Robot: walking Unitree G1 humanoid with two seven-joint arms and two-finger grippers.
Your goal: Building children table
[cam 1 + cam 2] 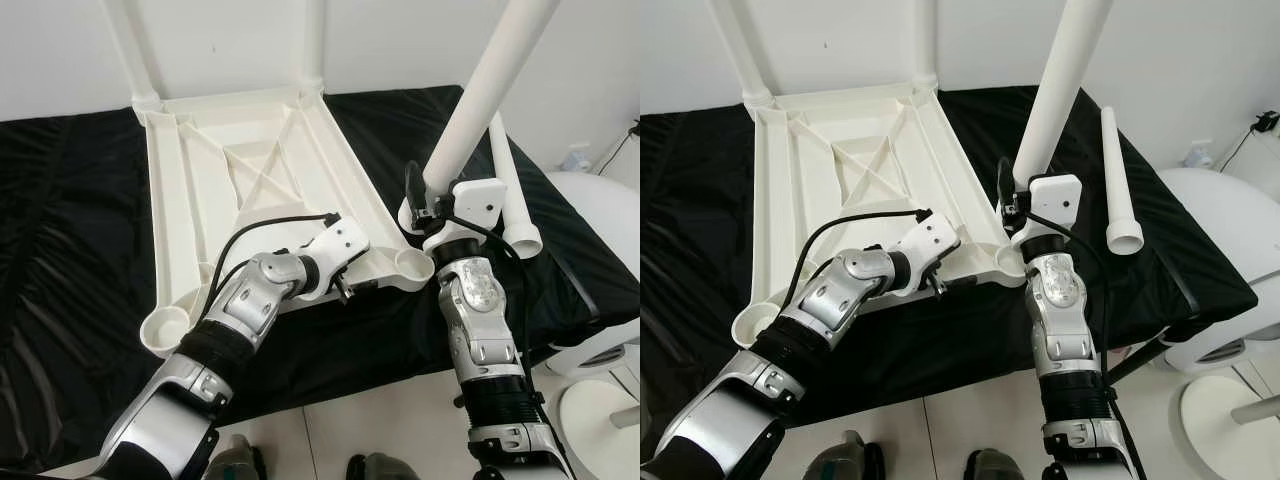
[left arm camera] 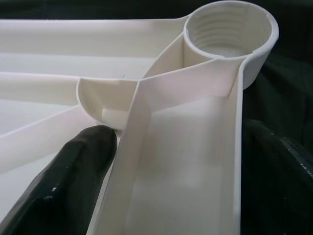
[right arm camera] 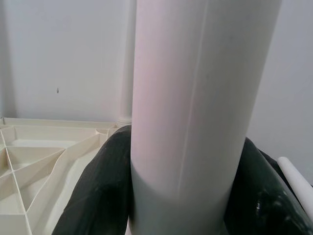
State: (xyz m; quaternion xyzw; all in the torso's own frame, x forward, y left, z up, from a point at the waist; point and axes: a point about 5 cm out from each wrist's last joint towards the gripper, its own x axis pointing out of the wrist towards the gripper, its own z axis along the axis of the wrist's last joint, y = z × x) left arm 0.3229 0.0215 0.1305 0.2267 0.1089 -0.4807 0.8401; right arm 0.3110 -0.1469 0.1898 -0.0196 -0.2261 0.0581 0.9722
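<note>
On black-draped desk (image 1: 60, 250): inverted white tabletop (image 1: 200, 170), underside ribs up, long axis running away from robot; two legs already standing upright in far corner sockets.

Left arm bent at elbow, reaching across near edge of tabletop; left tool (image 1: 347, 287) at near rim, just beside near-right socket (image 1: 414, 266). Fingers (image 2: 73, 171) set either side of rim channel, one beyond each of its walls; open across that channel, as far as wrist view shows.

Right arm raised almost vertical from near edge of desk, wrist just right of near-right socket; right tool (image 1: 1018, 203) clamped around lower part of white leg tube (image 1: 480, 90), dark fingers (image 3: 98, 191) pressed to both sides of tube. Tube long axis steep, tilted up and to the right, away from tabletop; lower end just above near-right socket, not seated in it.

Spare leg (image 1: 1116, 185) lying flat on cloth, right of tabletop, long axis roughly parallel to tabletop, flared end toward robot.

Near-left socket (image 1: 167, 328) open, at near edge of desk. White round furniture (image 1: 1230, 260) beyond right edge of desk; pale floor below near edge.
</note>
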